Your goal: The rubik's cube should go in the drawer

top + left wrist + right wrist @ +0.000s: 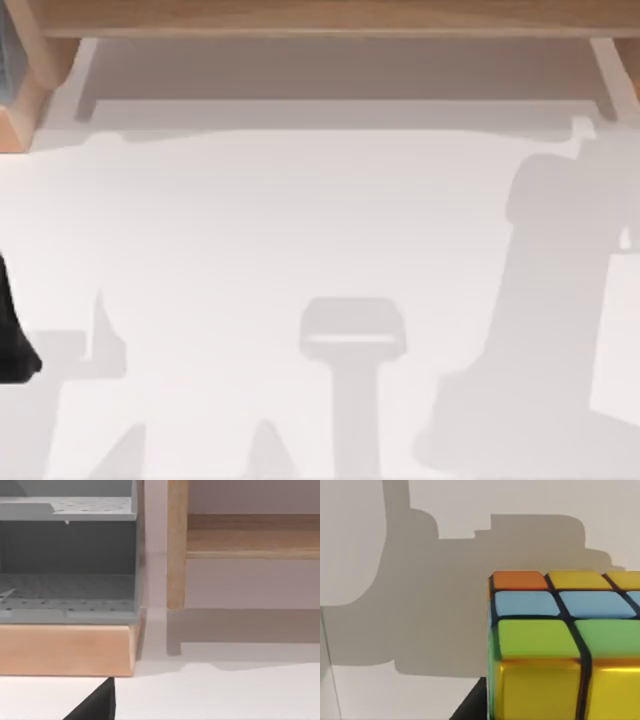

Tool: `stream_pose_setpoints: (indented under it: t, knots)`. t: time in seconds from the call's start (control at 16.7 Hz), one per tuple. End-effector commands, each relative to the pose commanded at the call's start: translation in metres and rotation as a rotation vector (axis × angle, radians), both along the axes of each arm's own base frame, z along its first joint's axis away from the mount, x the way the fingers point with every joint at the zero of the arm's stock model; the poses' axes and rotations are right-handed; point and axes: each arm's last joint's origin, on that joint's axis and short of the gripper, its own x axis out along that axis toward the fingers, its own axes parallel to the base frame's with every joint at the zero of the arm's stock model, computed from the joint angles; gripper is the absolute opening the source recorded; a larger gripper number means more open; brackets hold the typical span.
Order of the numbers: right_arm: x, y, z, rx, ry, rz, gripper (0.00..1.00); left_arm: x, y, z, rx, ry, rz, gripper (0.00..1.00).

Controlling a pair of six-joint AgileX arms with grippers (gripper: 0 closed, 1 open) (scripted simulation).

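Note:
The rubik's cube looms close in the right wrist view, with orange, yellow, blue and green tiles, held above the white table and its shadows. My right gripper is shut on it, and one black fingertip shows beside the cube. The drawer unit in the left wrist view is grey with perforated floors behind a light wooden front. A black fingertip of my left gripper points toward it. My left arm is a black shape at the table's left edge.
A light wooden frame runs along the back of the table, and its post stands just beside the drawer unit. A lit patch of the tabletop sits at the right edge. Arm shadows cross the white tabletop.

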Motion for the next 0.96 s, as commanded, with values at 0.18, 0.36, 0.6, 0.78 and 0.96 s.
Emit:
stream_pose_setpoints:
  t: [0.18, 0.36, 0.6, 0.78, 0.96]
  knots:
    - [0.0000, 0.0000, 0.0000, 0.000, 0.000, 0.000, 0.45, 0.0000, 0.0000, 0.0000, 0.000, 0.000, 0.000, 1.00]
    - [0.0000, 0.0000, 0.0000, 0.000, 0.000, 0.000, 0.68, 0.0000, 0.0000, 0.0000, 0.000, 0.000, 0.000, 1.00]
    - [0.0000, 0.0000, 0.0000, 0.000, 0.000, 0.000, 0.98, 0.0000, 0.0000, 0.0000, 0.000, 0.000, 0.000, 1.00]
    - [0.0000, 0.0000, 0.0000, 0.000, 0.000, 0.000, 1.00, 0.0000, 0.0000, 0.0000, 0.000, 0.000, 0.000, 1.00]
    - [0.0000, 0.0000, 0.0000, 0.000, 0.000, 0.000, 1.00, 0.0000, 0.0000, 0.0000, 0.000, 0.000, 0.000, 1.00]
